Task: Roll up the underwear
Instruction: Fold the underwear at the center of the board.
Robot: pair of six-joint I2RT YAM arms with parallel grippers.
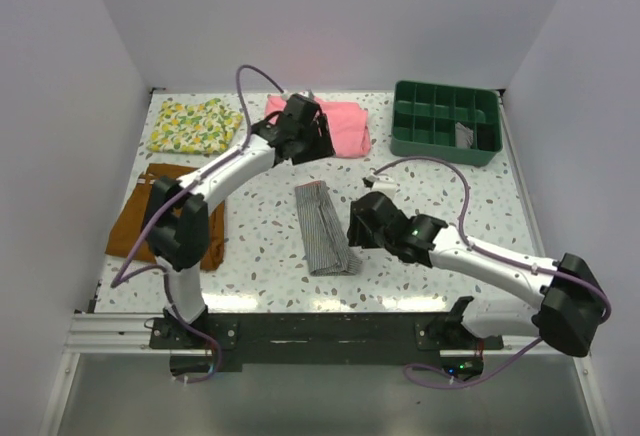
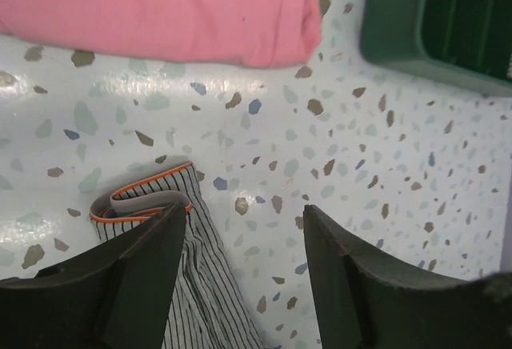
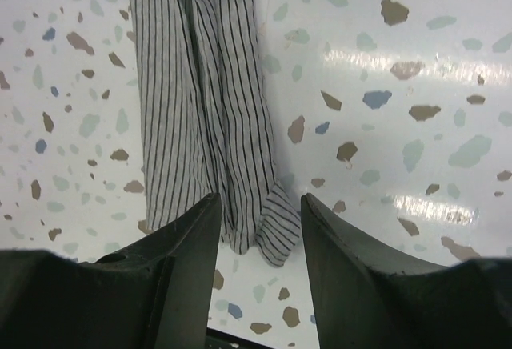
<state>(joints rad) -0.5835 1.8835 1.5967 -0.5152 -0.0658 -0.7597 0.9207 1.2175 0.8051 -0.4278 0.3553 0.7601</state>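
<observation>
"Top external view: the underwear [image 1: 322, 226] lies where?"
"A folded strip, middle of the table [image 1: 262, 256]."
"Jaws?"
"My left gripper [image 2: 244, 213]: apart, empty, beside the waistband [image 2: 142, 197]. My right gripper [image 3: 260, 198]: apart, unclamped, over its near end."

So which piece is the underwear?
Look at the middle of the speckled table. The underwear lies there, folded into a narrow strip. Only it has fine grey-and-white stripes; the pink garment and brown shorts are plain.
</observation>
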